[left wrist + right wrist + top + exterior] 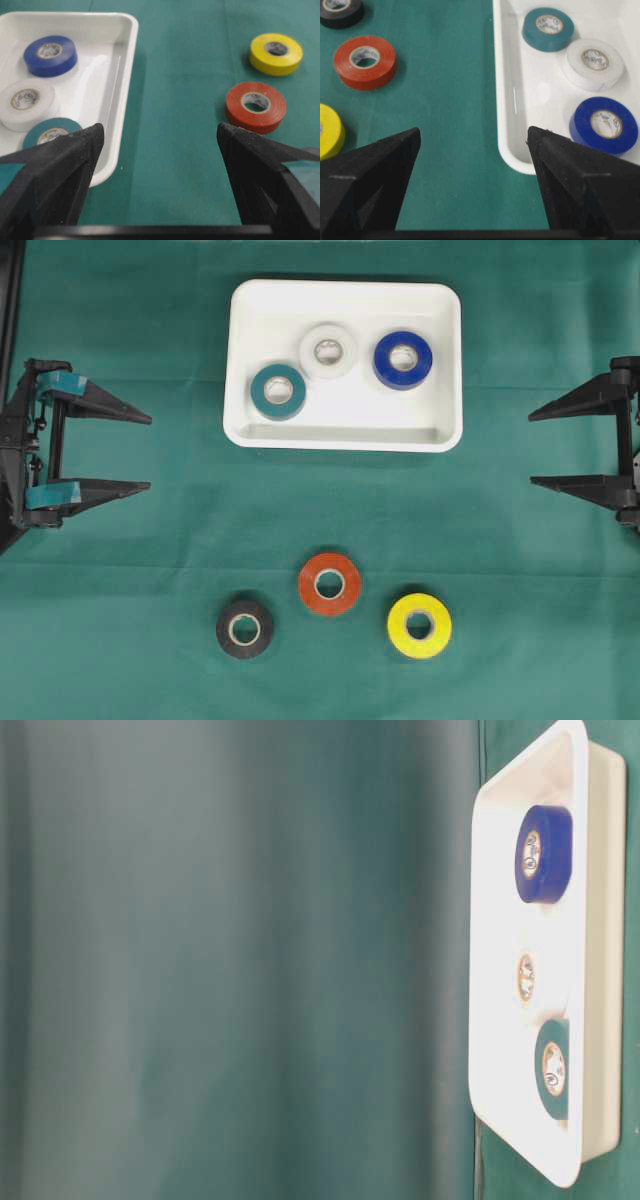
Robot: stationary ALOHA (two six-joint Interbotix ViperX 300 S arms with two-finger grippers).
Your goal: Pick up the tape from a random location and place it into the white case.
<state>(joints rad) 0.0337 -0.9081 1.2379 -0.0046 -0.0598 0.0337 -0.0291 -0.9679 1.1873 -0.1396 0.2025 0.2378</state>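
- Holding my left fingers [150,452] spread wide at the left edge of the green worktop [130,570], I grip nothing with them.
- My right fingers [530,448] stand just as wide apart at the right edge, also bare.
- Between my two arms, toward the far side, sits the white case [345,435].
- Inside the case lie three rolls flat: a teal tape [278,391] on the left, a white tape [328,351] in the middle and a blue tape [403,360] on the right.
- The teal and white rolls look to be touching or nearly so; the blue one lies a little apart.
- On the bare cloth nearer to me lie three more: a black tape [245,629], a red tape [330,584] and a yellow tape [419,625], all apart from each other and well clear of my fingers.
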